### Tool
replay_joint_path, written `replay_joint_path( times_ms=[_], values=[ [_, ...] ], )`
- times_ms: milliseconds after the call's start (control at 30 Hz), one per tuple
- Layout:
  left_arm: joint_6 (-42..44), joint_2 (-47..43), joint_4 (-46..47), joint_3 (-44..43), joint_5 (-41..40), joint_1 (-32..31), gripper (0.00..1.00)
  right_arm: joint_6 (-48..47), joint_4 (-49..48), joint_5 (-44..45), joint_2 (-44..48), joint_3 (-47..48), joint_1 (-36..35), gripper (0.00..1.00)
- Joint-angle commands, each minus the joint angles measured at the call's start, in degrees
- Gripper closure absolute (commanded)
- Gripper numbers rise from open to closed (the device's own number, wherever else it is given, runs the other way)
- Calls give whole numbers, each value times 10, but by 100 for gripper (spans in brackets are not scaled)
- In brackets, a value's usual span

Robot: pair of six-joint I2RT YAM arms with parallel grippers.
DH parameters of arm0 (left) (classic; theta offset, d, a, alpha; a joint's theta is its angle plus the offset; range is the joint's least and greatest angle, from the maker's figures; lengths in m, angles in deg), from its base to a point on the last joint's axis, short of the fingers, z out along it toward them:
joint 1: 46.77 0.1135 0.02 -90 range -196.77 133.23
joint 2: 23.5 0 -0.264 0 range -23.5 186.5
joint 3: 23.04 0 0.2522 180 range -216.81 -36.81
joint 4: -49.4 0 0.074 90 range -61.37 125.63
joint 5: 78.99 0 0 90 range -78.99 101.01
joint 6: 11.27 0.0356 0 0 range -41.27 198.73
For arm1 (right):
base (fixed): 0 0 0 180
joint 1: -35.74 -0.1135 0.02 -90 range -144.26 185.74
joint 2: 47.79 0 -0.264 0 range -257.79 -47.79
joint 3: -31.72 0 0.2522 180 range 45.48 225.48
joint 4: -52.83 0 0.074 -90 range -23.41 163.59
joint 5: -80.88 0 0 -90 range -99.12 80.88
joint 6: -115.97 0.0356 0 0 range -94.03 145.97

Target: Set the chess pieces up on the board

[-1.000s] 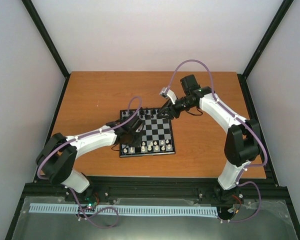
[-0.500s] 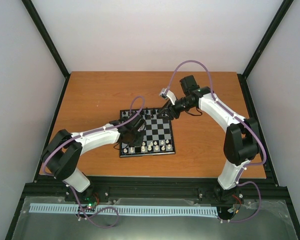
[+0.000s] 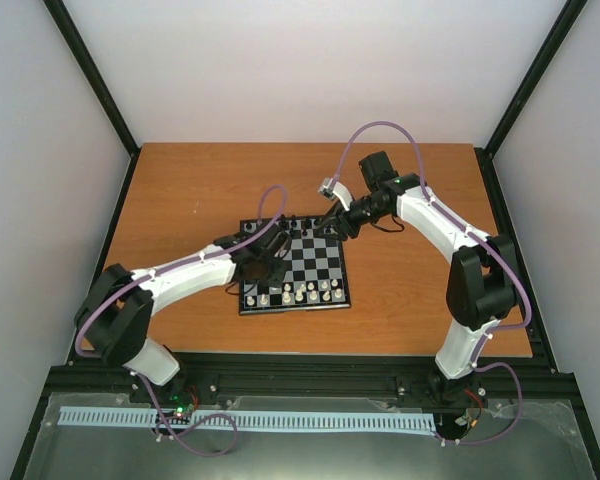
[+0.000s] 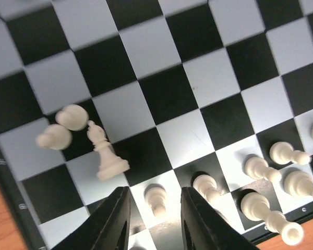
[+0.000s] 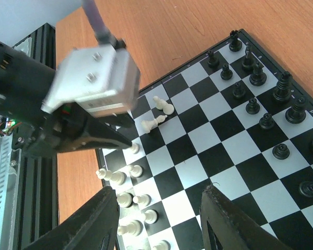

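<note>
The board [image 3: 315, 262] lies mid-table, black pieces [image 3: 298, 222] on its far rows and cream-white pieces [image 3: 310, 293] on its near rows. My left gripper [image 3: 264, 264] hangs low over the board's left side. In the left wrist view it [image 4: 155, 221] is open, with an upright white pawn [image 4: 156, 200] between the fingers [image 4: 115, 221], touching neither. A white bishop [image 4: 105, 154] and two white pawns [image 4: 62, 127] lie tipped over nearby. My right gripper [image 5: 159, 229] is open and empty above the board's far right part [image 3: 326, 226].
Bare orange tabletop [image 3: 200, 190] surrounds the board. The left wrist and its white camera box [image 5: 91, 78] reach over the board's corner in the right wrist view. Black pieces [image 5: 258, 78] stand in two rows there. Black frame rails [image 3: 280, 375] line the near edge.
The left arm's elbow and shoulder swung slightly out and back while its gripper stayed over the board's left side. The right arm has barely moved.
</note>
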Motion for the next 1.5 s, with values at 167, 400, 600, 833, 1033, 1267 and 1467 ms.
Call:
replay_joint_path(
  times_ms=[167,400,600,833,1033,1267,1467],
  values=[
    [-13,-5,-89,-85,-120,7,68,-9,6,-11,-2,-4,-1,57],
    [-41,36,-98,-96,-117,29,64,-11,9,-15,0,-5,-1,57],
    [-40,49,-94,-91,-112,54,68,-12,11,-21,-4,-6,-1,57],
    [-29,71,-63,-86,-81,77,74,-15,13,-22,-9,-6,-1,57],
    [-26,97,-51,-96,-78,82,75,-17,15,-22,-10,-6,-1,57],
    [-22,116,-44,-104,-75,86,79,-20,18,-22,-11,-6,-1,57],
    [-26,102,-58,-99,-78,86,87,-20,19,-24,-13,-6,-1,58]
  ],
)
